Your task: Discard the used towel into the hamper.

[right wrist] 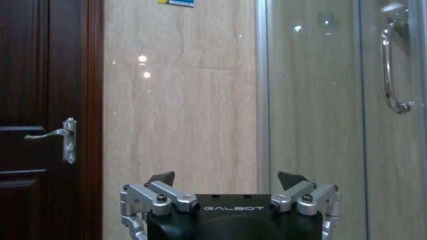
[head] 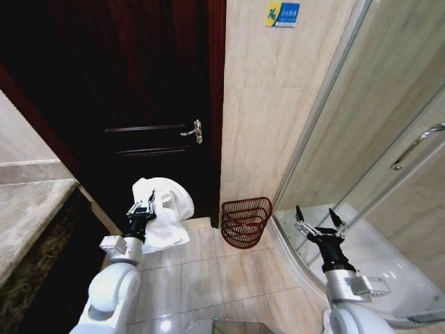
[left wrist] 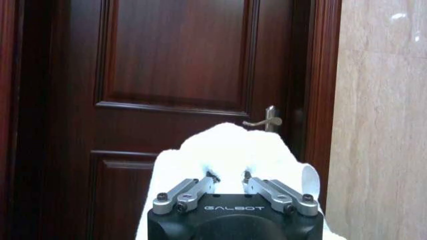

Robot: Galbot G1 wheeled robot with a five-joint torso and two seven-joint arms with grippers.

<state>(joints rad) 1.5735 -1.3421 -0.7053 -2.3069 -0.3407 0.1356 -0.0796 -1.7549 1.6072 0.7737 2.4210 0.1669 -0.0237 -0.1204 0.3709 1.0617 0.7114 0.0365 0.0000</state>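
Against the foot of the tiled wall, just beside the dark wooden door [head: 139, 104], stands the hamper [head: 245, 221], a reddish-brown openwork basket of thin bars. It stands upright on the floor tiles, its long axis vertical and its wider rim turned upward. To the door side of the hamper and above floor level, the left gripper [head: 144, 207] holds the white towel [head: 167, 216], its fingers clamped together on a bunched fold (the left wrist view shows the cloth [left wrist: 233, 165] heaped over the fingertips). The towel's loose end hangs downward, so its length runs roughly vertical; it is near the hamper but apart from it, not over the rim. On the hamper's other side, before the glass shower door [head: 389, 139], the right gripper [head: 319, 216] hovers with its fingers spread apart, holding nothing.
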